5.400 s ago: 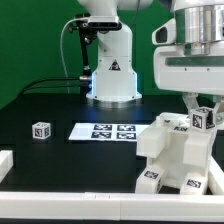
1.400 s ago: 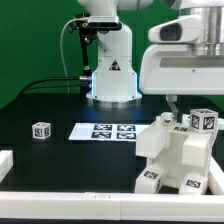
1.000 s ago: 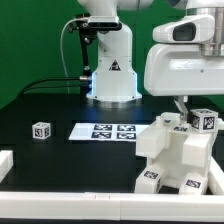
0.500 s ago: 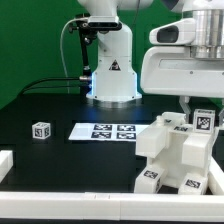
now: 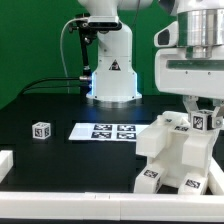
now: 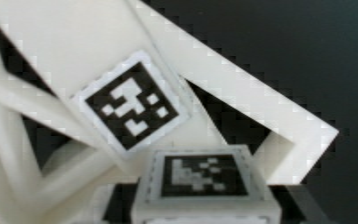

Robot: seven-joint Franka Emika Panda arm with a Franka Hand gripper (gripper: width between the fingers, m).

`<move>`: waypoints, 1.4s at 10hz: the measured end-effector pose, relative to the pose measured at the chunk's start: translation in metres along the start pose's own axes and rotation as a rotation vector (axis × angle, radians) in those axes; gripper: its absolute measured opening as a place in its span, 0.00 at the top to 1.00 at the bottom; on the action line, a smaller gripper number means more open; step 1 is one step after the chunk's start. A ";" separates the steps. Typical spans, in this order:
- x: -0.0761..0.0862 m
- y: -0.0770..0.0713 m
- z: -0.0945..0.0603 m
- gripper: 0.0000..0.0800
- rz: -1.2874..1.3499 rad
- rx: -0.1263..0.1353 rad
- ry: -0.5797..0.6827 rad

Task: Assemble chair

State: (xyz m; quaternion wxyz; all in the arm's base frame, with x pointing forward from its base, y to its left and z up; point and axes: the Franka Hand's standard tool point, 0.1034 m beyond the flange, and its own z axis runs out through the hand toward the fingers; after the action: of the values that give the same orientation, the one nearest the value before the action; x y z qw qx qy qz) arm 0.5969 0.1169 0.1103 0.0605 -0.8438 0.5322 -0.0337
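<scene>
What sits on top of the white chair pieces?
A small tagged block, held by the gripper. Its lower end, and how it joins the chair pieces, is hidden behind those pieces.

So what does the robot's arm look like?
It's glossy white and chunky. The boxy white gripper ends in two small grey fingers. The rounded white base wears a black triangle sticker, glows blue below, and has a black cable.
</scene>
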 end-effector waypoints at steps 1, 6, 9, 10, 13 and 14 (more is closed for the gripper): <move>0.000 0.000 0.000 0.67 -0.004 0.000 0.000; 0.003 0.000 -0.002 0.20 -0.329 -0.042 -0.038; 0.003 0.003 -0.002 0.19 -0.639 -0.054 -0.061; 0.003 0.003 -0.002 0.19 -0.702 -0.052 -0.063; -0.003 0.002 -0.005 0.19 -1.109 -0.079 -0.080; -0.002 0.002 -0.004 0.34 -1.049 -0.078 -0.078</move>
State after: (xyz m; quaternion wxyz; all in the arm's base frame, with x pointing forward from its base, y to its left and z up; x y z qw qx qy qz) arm 0.5934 0.1174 0.1143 0.0239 -0.9990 0.0366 -0.0080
